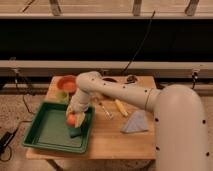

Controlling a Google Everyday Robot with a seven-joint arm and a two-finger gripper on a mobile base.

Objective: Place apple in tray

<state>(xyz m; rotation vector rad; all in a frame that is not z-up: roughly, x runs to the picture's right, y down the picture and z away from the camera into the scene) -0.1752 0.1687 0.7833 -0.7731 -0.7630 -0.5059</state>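
the pincer (73,118) was clamped on the apple (72,120) above the tray (44,131), right side, on the desk (120,141).

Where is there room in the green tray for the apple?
The tray floor is bare on its left and middle. Its right side is crowded: the gripper with the apple sits over the sponge. Outside, bare table lies between tray and grey cloth.

Gripper (73,116) over plastic tray (37,142) – smooth apple (72,120); wood table (115,142) – matt.
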